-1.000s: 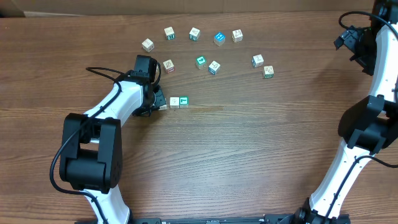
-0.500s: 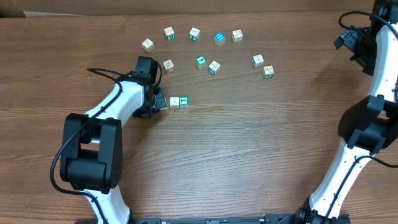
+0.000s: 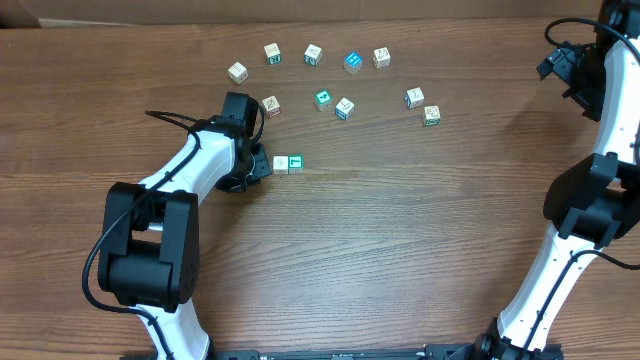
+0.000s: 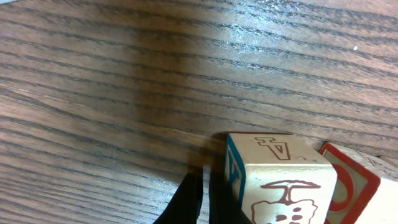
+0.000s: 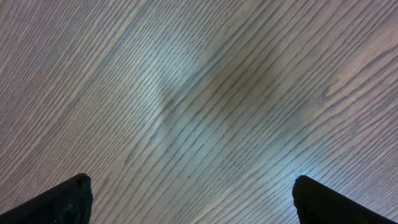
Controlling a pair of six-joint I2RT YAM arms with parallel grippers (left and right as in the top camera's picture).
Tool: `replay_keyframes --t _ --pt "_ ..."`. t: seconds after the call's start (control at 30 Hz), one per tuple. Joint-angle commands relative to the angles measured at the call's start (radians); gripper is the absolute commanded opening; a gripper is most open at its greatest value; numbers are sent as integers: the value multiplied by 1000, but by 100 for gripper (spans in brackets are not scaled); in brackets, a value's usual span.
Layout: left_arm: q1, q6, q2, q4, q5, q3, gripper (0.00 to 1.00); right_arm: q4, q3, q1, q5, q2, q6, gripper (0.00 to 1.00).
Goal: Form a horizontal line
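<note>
The row of cubes (image 3: 287, 162) lies left of centre on the surface (image 3: 400, 250), just right of the left jaws, whose state I cannot tell. The right jaws stand apart, far right.

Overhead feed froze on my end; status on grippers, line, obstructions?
Left gripper at left end of horizontal line, grip unclear. Right gripper open, far off. Line short, teal cube rightmost. Loose cubes behind, none blocking.

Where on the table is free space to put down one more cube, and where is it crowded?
Free: the table right of the row, up to the right arm, and below the row. Crowded: the scattered cubes above it, and the left fingers at its left end.
</note>
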Motion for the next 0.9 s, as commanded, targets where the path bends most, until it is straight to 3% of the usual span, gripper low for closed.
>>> replay_keyframes --t 0.0,0.87 --pt "-10 -21 1 8 44 -14 5 2 -3 -3 2 -17 -4 100" --pt "-10 -21 1 -35 63 -14 4 2 -3 -3 2 -17 -4 100"
